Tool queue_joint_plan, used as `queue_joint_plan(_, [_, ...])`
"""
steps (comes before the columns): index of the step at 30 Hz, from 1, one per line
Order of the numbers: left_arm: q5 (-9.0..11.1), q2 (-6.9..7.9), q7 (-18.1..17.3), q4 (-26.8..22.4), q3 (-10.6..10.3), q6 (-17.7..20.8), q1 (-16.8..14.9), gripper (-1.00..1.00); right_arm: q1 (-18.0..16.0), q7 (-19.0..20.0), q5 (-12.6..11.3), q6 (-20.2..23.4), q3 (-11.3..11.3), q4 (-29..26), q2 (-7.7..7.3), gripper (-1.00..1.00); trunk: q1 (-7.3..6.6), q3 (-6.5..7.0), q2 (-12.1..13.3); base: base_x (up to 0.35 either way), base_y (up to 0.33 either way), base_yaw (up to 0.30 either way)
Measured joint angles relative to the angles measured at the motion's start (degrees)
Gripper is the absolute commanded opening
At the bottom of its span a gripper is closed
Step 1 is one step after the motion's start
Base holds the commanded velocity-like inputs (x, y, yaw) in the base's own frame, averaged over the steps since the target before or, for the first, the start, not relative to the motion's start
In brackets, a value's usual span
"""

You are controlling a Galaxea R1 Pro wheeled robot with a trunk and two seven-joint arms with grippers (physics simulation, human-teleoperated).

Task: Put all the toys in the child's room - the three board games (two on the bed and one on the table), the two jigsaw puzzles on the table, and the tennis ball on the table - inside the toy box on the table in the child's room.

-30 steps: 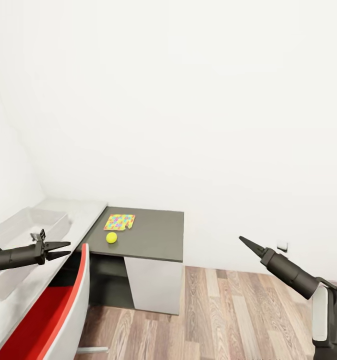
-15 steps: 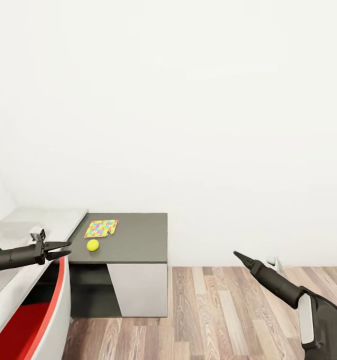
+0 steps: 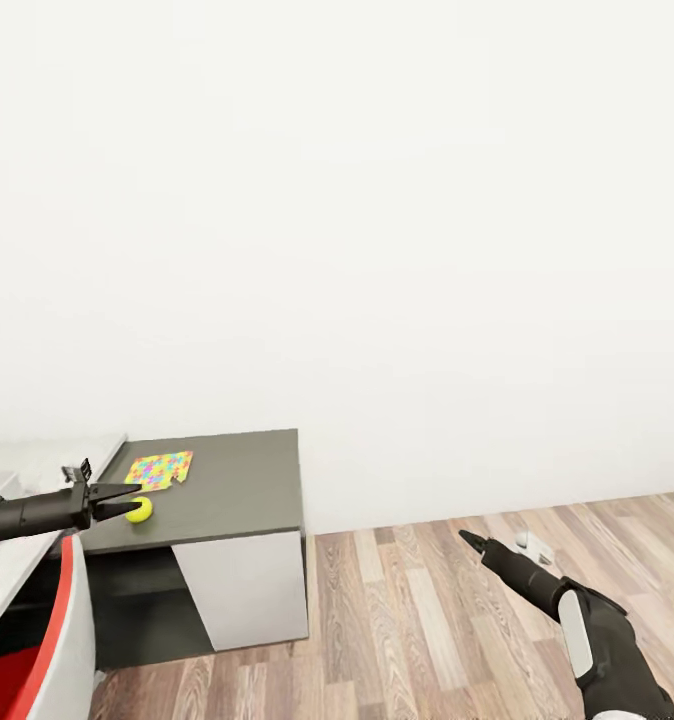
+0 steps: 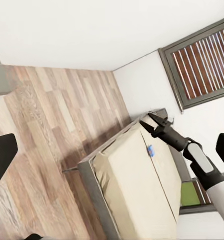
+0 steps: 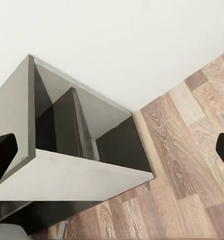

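Observation:
On the dark grey table at the lower left of the head view lie a bright jigsaw puzzle and, in front of it, the tennis ball. My left gripper hangs open in front of the ball as seen from the head, holding nothing. Low on the right, over the wood floor, my right gripper is open and empty. The left wrist view looks across at the bed with its cream cover, a small blue flat item on it, and my right gripper. The toy box is partly in view at the left edge of the head view.
A light grey counter adjoins the table on the left. A red and white chair stands at the lower left corner. The table's open shelf faces the right wrist camera. Plank floor stretches to the right. A dark-framed window is behind the bed.
The whole head view has swung to the right, so table, puzzle and ball now sit further left in the picture. My right arm shows lower. Both grippers stay empty.

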Motion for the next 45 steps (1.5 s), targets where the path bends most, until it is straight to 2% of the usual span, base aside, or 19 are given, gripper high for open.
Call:
queue_joint_plan(4, [0.0,0.03,0.0,0.0,0.0,0.0,0.0,1.00,-0.2,-1.4,0.0,-0.7,1.9,0.8,-0.19,1.00,0.00,0.00,0.0,0.000,0.000,-0.280])
queue_joint_plan(8, [0.0,0.00,0.0,0.0,-0.1,0.0,0.0,1.00,-0.2,-1.9,0.0,-1.0,2.5,1.1,-0.50,1.00,0.00,0.00,0.0,0.000,0.000,-0.281])
queue_joint_plan(17, [0.0,0.00,0.0,0.0,-0.1,-0.1,0.0,1.00,-0.2,-2.0,0.0,-1.3,2.7,1.3,-1.16,1.00,0.00,0.00,0.0,0.000,0.000,-0.281])
queue_joint_plan(38, [0.0,-0.05,0.0,0.0,-0.1,-0.1,0.0,1.00,-0.2,-2.4,0.1,-2.0,2.7,1.8,-1.23,1.00,0.00,0.00,0.0,0.000,0.000,-0.281])
queue_joint_plan(40, [-0.1,-0.07,0.0,0.0,-0.1,-0.1,0.0,1.00,-0.2,-3.7,0.2,-3.5,2.7,2.8,-1.27,1.00,0.00,0.00,0.0,0.000,0.000,-0.281])
queue_joint_plan(42, [-0.1,-0.08,0.0,0.0,-0.1,-0.1,0.0,1.00,-0.3,-6.7,0.3,-5.6,2.7,3.9,-1.30,1.00,0.00,0.00,0.0,0.000,0.000,-0.281])
queue_joint_plan(45, [-0.1,-0.09,0.0,0.0,-0.1,-0.1,0.0,1.00,-0.4,-14.0,0.1,-8.0,2.9,5.2,-1.20,1.00,0.00,0.00,0.0,0.000,0.000,-0.281])
